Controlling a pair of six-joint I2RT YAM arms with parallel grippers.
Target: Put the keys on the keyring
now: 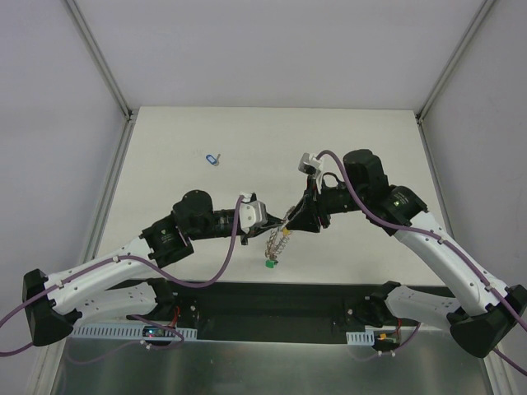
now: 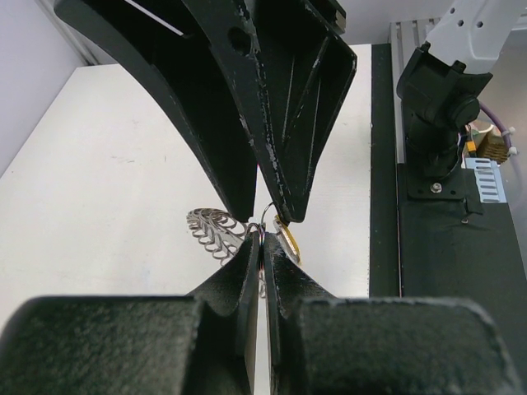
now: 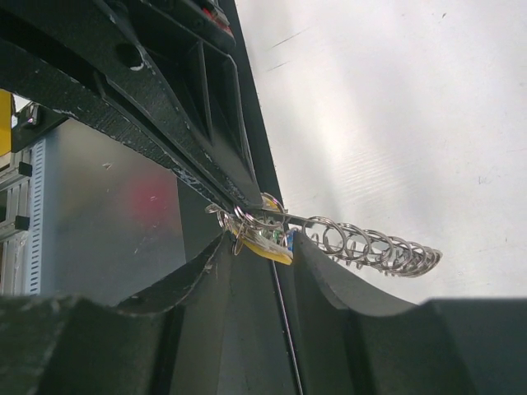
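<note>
Hanging between both grippers: keyring (image 1: 278, 239), wire loops dangling, green key (image 1: 268, 265) at its low end; left gripper (image 2: 262, 240) clenched on keyring's wire; right gripper (image 3: 262, 243) with jaws parted about yellow key (image 3: 276, 251), though whether they grasp it cannot be told; blue key (image 1: 212, 158) lying on table (image 1: 370, 140), well apart.

Table centre: left gripper (image 1: 278, 220) comes in from the left, right gripper (image 1: 291, 224) from the right, and their tips meet. The keyring (image 1: 278, 240) hangs from that junction toward the near edge, with the end key (image 1: 268, 265) at its near end. The pinched key (image 2: 288, 244) sits at the junction, between the right gripper's fingers. The lone key (image 1: 212, 158) lies on the table (image 1: 370, 148), far left, well apart.
</note>
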